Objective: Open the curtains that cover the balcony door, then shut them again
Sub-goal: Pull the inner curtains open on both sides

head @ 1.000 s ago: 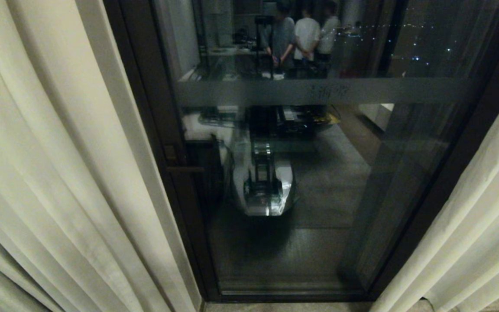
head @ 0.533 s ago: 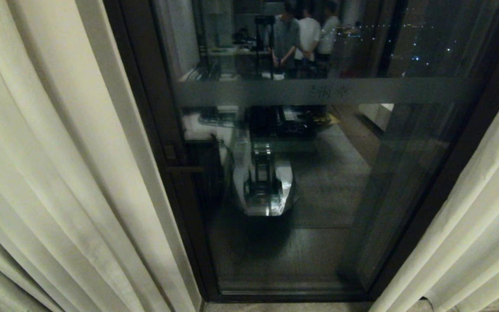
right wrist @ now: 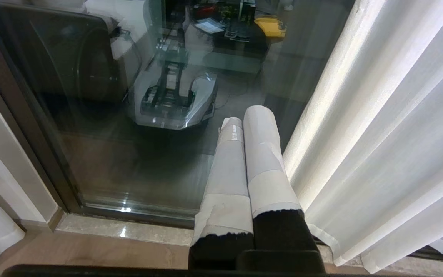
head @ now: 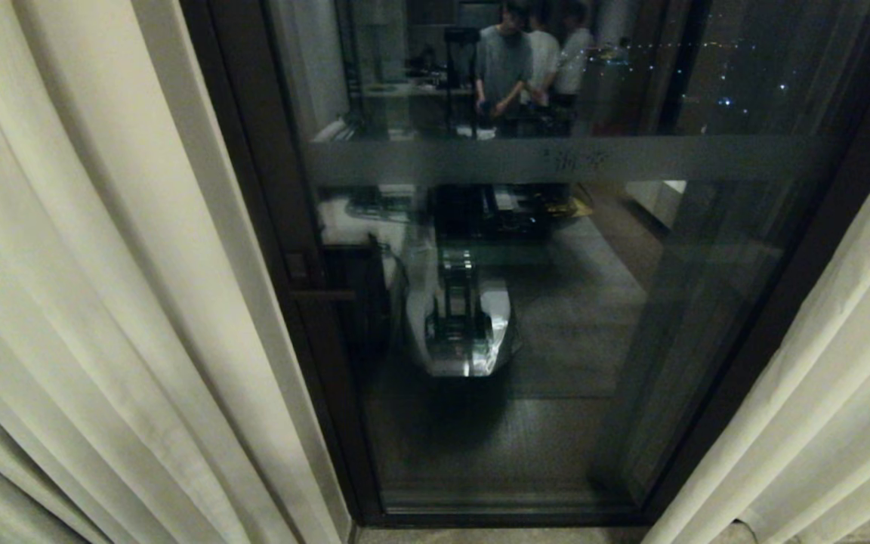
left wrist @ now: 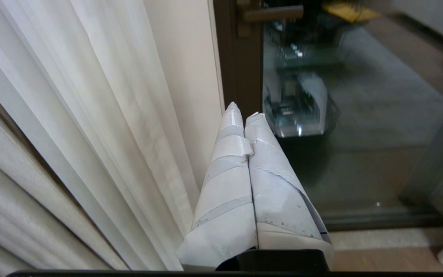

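curtains [head: 103, 302]: cream, pleated, parted to both sides | balcony door [head: 526, 302]: dark-framed glass, uncovered

**Open gap at the glass, cloth on both flanks**

Straight ahead the balcony door [head: 541, 317] blocks me: its glass is a hard stop, dark frame at each side. My left gripper [left wrist: 244, 115], fingers pressed together, hangs just beside the left curtain [head: 103, 302], whose pleats crowd that side. My right gripper [right wrist: 250, 119], also closed, sits close against the right curtain [head: 843, 393]. Between the two panels the way to the pane is free.
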Robot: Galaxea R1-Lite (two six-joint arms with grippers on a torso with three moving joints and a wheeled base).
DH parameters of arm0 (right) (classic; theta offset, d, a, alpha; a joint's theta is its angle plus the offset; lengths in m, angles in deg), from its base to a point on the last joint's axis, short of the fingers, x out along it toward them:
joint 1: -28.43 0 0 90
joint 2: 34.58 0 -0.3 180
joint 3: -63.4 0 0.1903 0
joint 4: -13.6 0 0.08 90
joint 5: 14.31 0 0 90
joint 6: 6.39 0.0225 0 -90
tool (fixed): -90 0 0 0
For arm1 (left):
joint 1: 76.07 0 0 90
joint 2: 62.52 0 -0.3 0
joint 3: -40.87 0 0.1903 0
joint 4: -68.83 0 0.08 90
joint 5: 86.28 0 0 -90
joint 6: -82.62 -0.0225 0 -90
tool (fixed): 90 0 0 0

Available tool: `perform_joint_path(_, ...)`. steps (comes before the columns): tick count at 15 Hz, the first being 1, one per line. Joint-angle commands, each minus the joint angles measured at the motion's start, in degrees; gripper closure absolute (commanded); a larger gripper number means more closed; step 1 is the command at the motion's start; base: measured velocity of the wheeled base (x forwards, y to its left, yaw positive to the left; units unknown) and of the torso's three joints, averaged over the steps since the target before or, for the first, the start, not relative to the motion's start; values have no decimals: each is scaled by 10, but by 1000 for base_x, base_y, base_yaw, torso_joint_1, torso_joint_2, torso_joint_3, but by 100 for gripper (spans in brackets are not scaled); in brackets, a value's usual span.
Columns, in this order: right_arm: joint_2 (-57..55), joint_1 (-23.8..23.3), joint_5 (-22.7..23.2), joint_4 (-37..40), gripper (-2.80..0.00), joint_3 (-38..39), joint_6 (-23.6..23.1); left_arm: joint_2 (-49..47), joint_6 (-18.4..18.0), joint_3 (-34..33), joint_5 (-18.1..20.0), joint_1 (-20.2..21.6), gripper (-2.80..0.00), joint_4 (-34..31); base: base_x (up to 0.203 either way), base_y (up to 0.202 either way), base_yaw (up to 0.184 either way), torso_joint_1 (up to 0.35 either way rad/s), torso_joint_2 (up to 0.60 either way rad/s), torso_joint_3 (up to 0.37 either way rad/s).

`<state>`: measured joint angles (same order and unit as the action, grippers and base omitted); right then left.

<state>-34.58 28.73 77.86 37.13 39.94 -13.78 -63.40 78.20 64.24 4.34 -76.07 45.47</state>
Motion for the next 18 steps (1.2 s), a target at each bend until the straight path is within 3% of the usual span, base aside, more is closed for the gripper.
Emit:
perform_joint_path(1,-1,0,0,0,0,0,-1,9,4,0,-4,0,0,0,0,0,0,0,0,0)
perform_joint_path(18,-1,0,0,0,0,0,-1,9,21,0,-4,0,0,-1,0,0,0,0,0,0)
